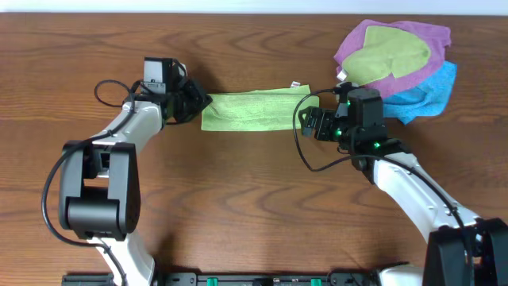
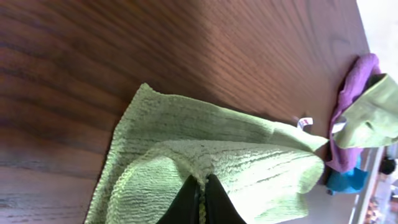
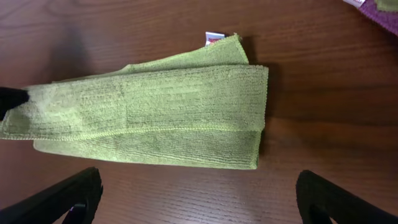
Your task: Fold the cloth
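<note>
The lime-green cloth (image 1: pixel 254 111) lies as a folded strip on the wooden table between both arms. My left gripper (image 1: pixel 202 103) is at its left end. In the left wrist view the gripper (image 2: pixel 203 186) is shut on a raised fold of the cloth (image 2: pixel 249 155), and the white tag (image 2: pixel 305 122) shows at the far edge. My right gripper (image 1: pixel 313 119) is at the strip's right end. In the right wrist view it (image 3: pixel 199 193) stands open just short of the cloth (image 3: pixel 155 118), with bare table between its fingers (image 3: pixel 78 190). The tag (image 3: pixel 213 38) sticks out at the cloth's far corner.
A pile of other cloths sits at the back right: a purple one (image 1: pixel 425 40), a duller green one (image 1: pixel 389 56) on top and a blue one (image 1: pixel 429 95) beneath. It lies close behind my right arm.
</note>
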